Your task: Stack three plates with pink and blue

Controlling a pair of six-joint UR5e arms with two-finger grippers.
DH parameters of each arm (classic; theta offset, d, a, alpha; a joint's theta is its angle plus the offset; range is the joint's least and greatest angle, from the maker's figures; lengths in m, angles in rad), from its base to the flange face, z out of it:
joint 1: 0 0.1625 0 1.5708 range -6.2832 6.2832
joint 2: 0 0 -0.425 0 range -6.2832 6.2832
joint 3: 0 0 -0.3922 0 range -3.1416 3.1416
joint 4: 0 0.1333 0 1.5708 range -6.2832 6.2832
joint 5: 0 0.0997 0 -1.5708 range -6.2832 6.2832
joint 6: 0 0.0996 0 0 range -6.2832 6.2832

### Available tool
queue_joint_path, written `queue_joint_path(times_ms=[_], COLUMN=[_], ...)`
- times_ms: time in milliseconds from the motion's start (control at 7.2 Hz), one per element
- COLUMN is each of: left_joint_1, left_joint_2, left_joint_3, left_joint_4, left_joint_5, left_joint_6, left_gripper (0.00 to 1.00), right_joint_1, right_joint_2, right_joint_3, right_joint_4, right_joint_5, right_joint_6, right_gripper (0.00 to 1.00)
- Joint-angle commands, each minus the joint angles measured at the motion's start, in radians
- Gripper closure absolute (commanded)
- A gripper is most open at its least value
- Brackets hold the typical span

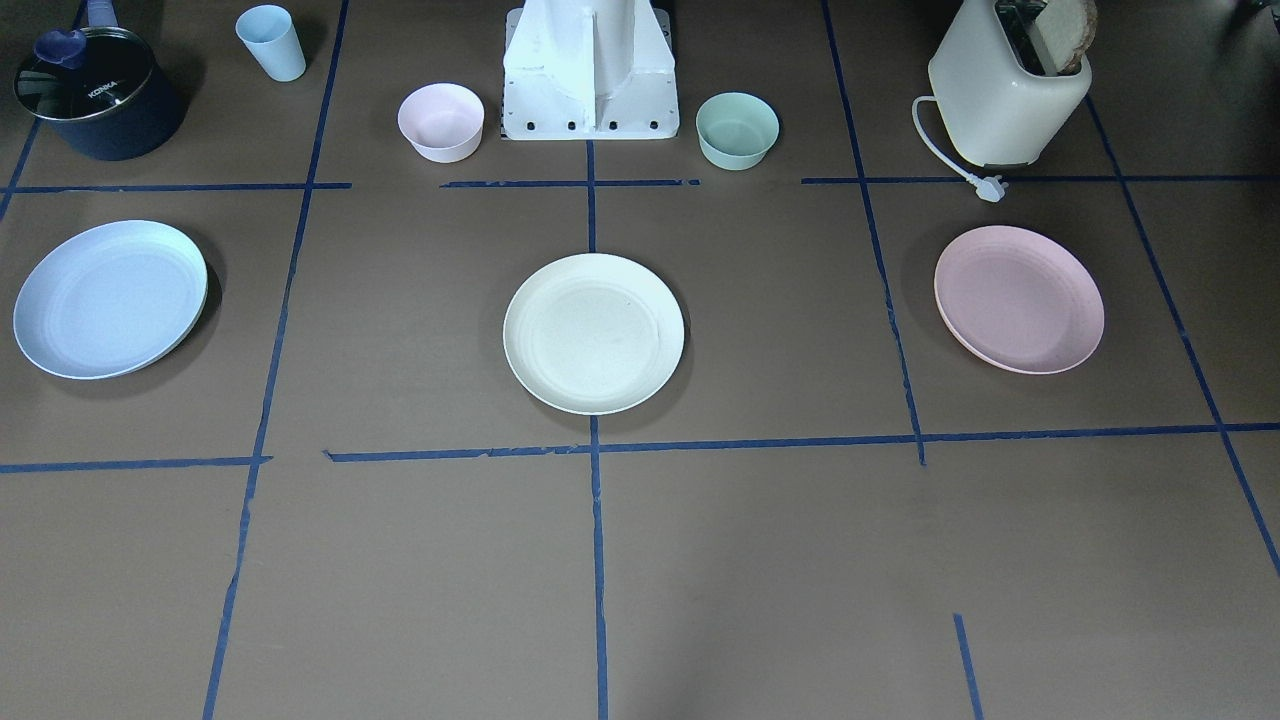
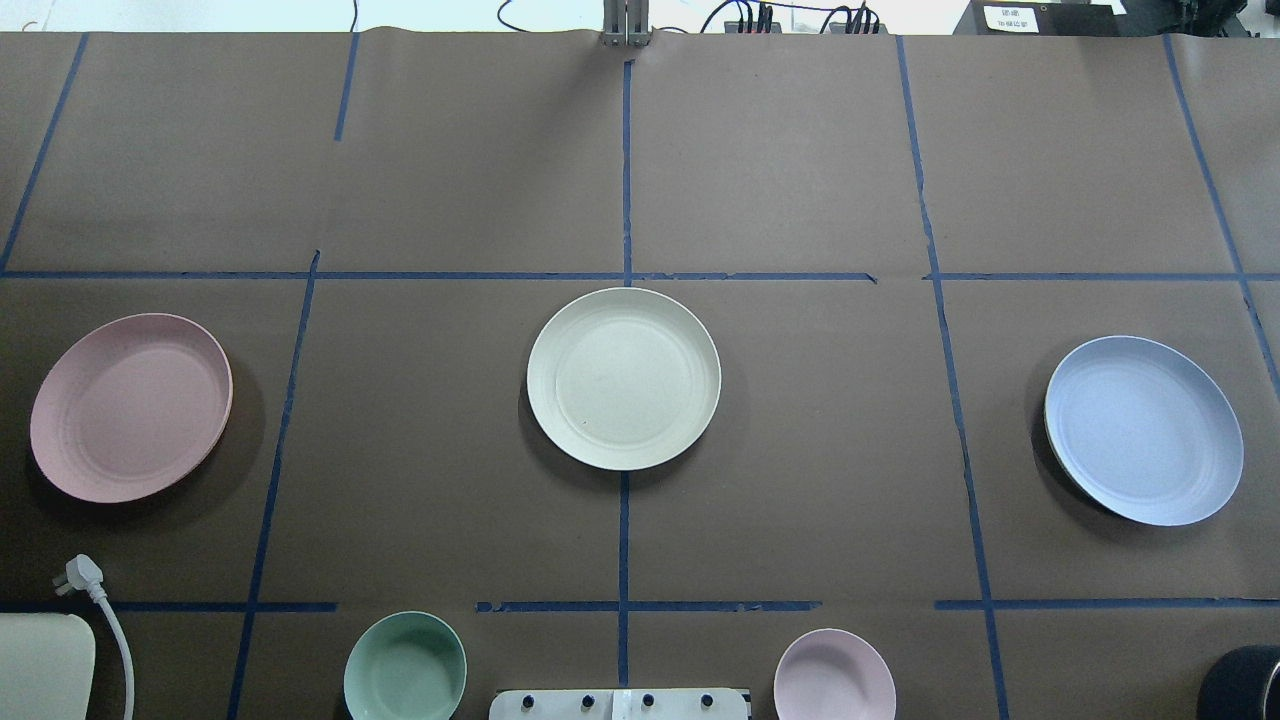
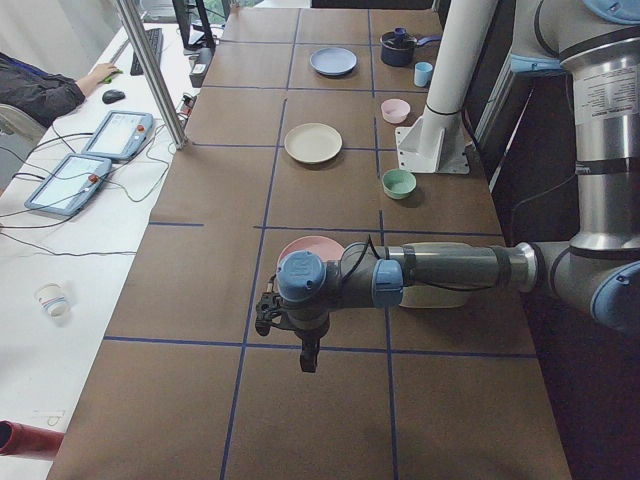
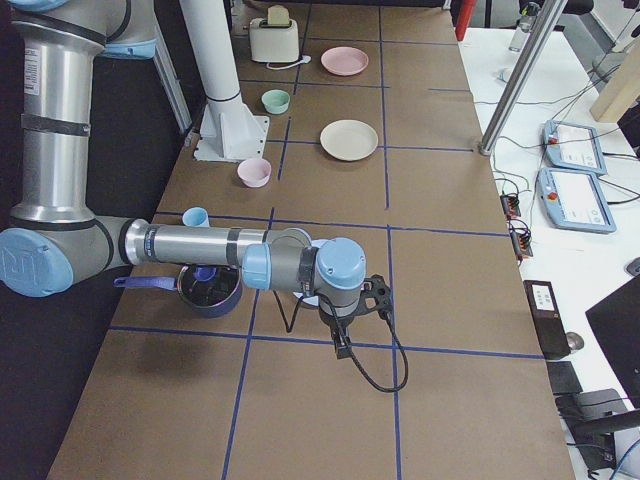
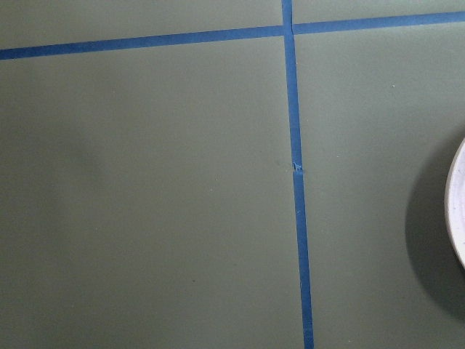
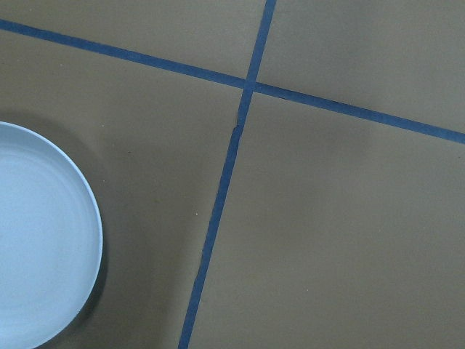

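The pink plate (image 2: pixel 130 407) lies on the counter (image 2: pixel 800 150) near the left hand (image 3: pixel 266 314), the cream plate (image 2: pixel 623 378) midway between both hands, the blue plate (image 2: pixel 1143 430) near the right hand (image 4: pixel 376 296); whether either hand is wide or narrow, I cannot tell.

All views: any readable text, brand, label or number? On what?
"KONKA": on the pot lid, front-facing view.
White label on the black box, overhead view: too small to read.
Sticker on the left arm, left view: blurred, unreadable.
Sticker on the right arm, right view: blurred, unreadable.
Nothing else bears readable text.
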Motion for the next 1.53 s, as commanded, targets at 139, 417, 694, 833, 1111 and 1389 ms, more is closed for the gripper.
queue_joint_path(times_ms=[139, 417, 694, 833, 1111, 1389], left_joint_1=[0.003, 0.008, 0.006, 0.008, 0.139, 0.303], left_joint_2=[0.001, -0.017, -0.107, -0.108, -0.095, -0.068], left_joint_3=[-0.002, -0.003, 0.029, 0.026, 0.06, 0.177], left_joint_4=[0.0, -0.003, -0.061, -0.081, -0.2, -0.628], left_joint_5=[0.002, -0.001, -0.015, -0.033, -0.049, -0.012], left_joint_6=[0.004, -0.004, 0.004, -0.001, -0.172, -0.636], left_gripper=[0.0, 0.0, 0.0, 0.0, 0.0, 0.0], right_joint_1=[-0.002, -0.013, -0.014, -0.034, -0.088, -0.096], right_joint_2=[0.0, 0.001, 0.001, 0.001, 0.001, 0.001], right_joint_3=[0.0, 0.001, -0.005, 0.0, 0.001, 0.003], right_joint_4=[0.0, 0.0, 0.078, 0.092, 0.094, 0.114], right_joint_5=[0.0, 0.0, 0.006, 0.005, 0.005, 0.005], right_joint_6=[0.0, 0.002, 0.015, 0.012, 0.055, 0.081], right_gripper=[0.0, 0.0, 0.0, 0.0, 0.0, 0.0])
